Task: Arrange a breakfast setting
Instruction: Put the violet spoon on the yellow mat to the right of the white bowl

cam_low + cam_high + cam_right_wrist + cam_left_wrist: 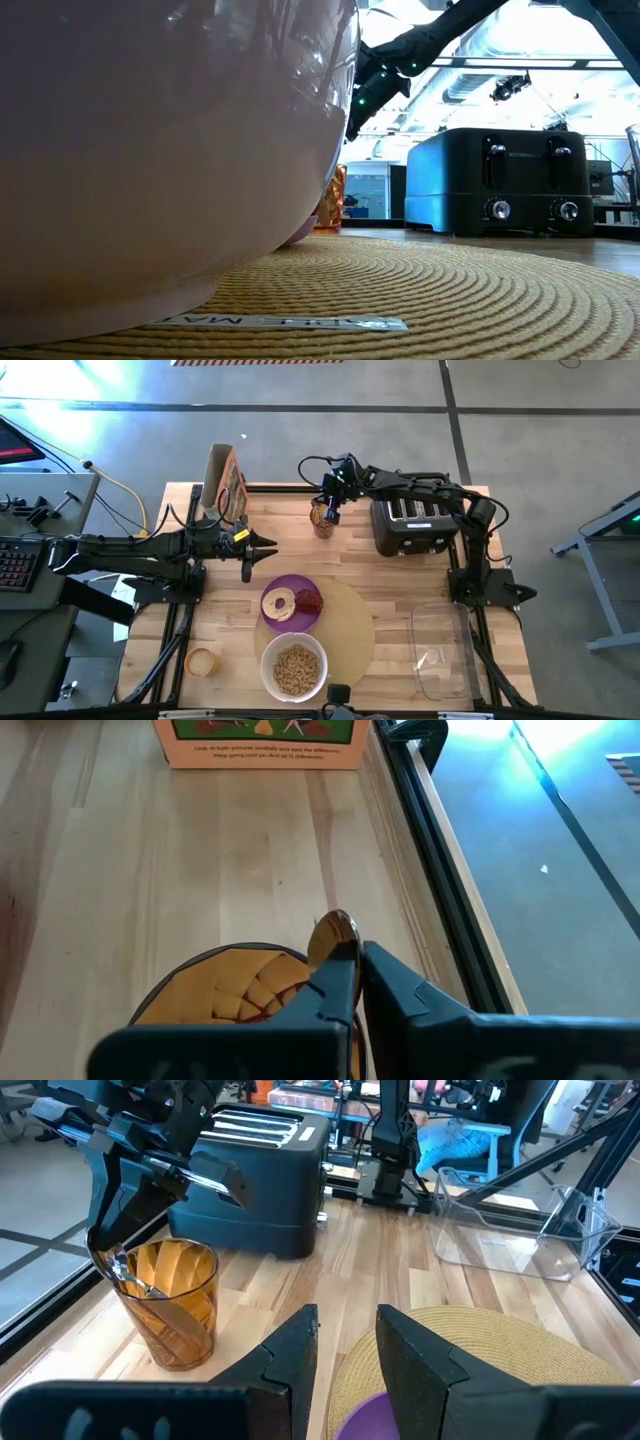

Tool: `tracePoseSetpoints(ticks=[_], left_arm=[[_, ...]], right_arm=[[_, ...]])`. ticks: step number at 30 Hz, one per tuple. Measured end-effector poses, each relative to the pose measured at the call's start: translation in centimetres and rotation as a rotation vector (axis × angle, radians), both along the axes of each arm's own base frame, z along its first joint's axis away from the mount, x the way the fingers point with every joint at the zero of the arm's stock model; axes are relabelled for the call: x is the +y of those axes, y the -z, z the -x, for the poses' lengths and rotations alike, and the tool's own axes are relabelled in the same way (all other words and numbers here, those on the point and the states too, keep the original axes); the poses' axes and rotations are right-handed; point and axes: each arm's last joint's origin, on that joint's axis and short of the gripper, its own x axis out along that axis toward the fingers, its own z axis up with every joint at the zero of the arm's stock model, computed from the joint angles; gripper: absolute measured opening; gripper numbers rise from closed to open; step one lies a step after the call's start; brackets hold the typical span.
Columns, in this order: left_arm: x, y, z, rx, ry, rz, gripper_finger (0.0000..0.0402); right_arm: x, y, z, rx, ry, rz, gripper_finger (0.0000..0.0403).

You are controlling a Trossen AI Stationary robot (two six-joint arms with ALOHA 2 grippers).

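I see the small spoon standing nearly upright in the amber cup at upper centre of the high view, bowl end up, just left of the black toaster. My right gripper reaches down over the cup, fingers clamped on the spoon. My left gripper waits fingers slightly apart above the table beside the purple plate on the tan mat; bare wood lies between cup and plate.

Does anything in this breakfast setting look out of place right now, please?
The spoon is off the mat: it stands in an amber cup beside the toaster, where the right gripper has shut on its bowl end. The rest looks tidy.
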Motion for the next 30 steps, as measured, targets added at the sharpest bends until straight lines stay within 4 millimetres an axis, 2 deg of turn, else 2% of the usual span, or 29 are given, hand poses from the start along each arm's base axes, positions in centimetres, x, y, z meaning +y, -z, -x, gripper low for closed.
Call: tracePoseSetpoints(ticks=[10, 30], left_arm=[[0.0, 0.0, 0.0, 0.0, 0.0, 0.0, 0.0095], [0.0, 0.2, 0.0, 0.018, 0.0, 0.002, 0.0095]], right_arm=[[0.1, -0.3, 0.2, 0.005, 0.012, -0.016, 0.0], [1.3, -5.2, 2.4, -0.064, 0.028, 0.011, 0.0]])
